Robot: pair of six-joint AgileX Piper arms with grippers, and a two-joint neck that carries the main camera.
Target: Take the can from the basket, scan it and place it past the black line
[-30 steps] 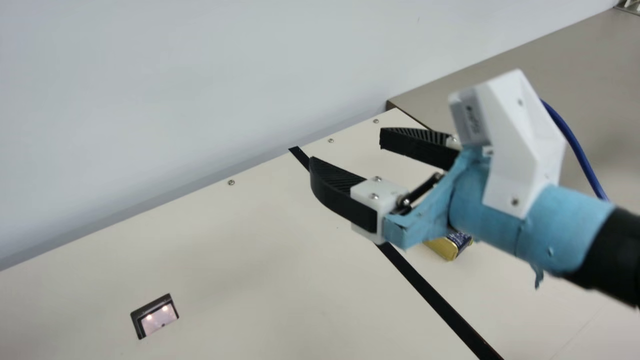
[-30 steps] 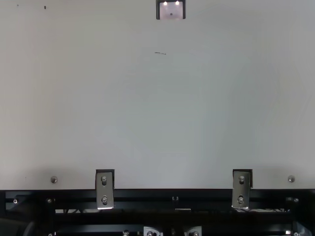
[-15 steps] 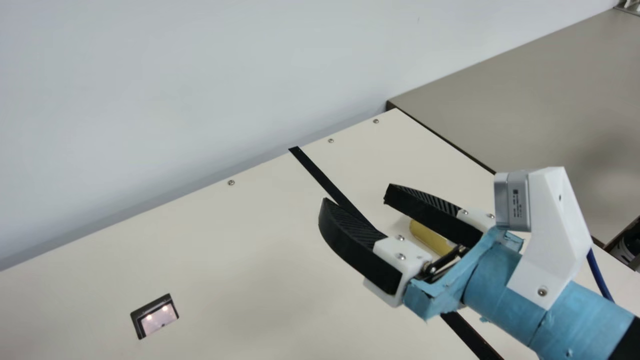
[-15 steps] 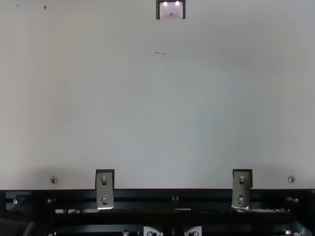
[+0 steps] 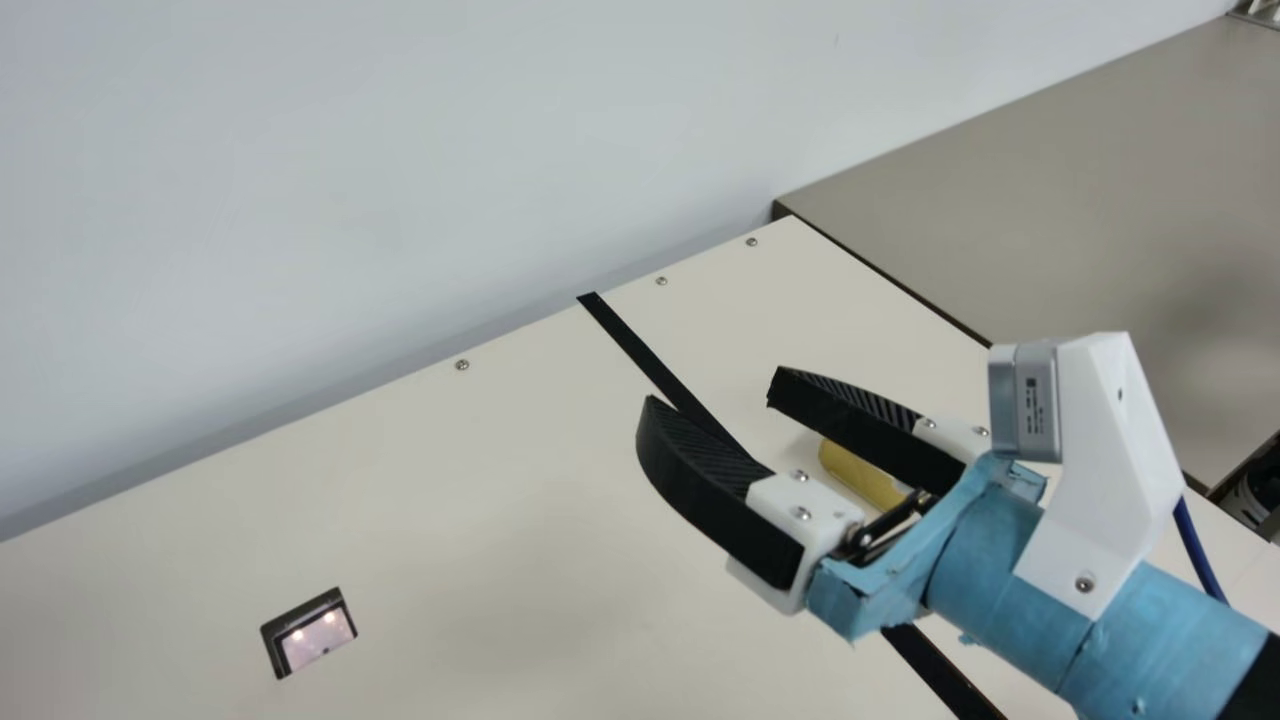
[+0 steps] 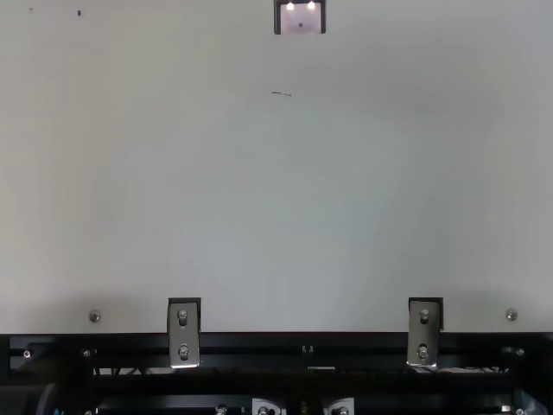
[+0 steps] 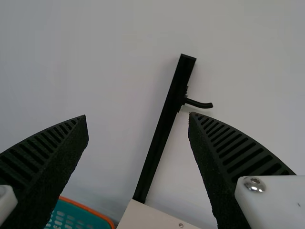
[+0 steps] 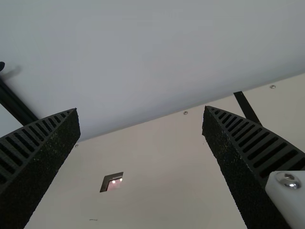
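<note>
Resting past the black line [image 5: 650, 365], the can lies partly behind an open right gripper [image 5: 710, 393]

Looking through the main view, I can make out a golden side of the can [image 5: 850, 468] on the cream table [image 5: 480, 470], beyond the line as seen from the little lit scanner window [image 5: 320, 640]. The right gripper's black ribbed fingers [image 5: 700, 480] are spread wide, one of them covering part of the can. From here I can't tell how much space there is between gripper and can, but the can lies on its side.

Over in the left wrist view, the left gripper [image 7: 138, 116] has its fingers [image 7: 228, 148] wide apart too, with the pale wall [image 7: 119, 71] and a black upright bar [image 7: 164, 119] showing between them. Part of a teal basket with an orange rim [image 7: 88, 208] peeks out near one finger, beside a corner of the table.

Down at the table's near edge, in the top view, sit two metal brackets [image 6: 182, 333], each with a pair of bolts, above a black frame [image 6: 259, 380].
</note>
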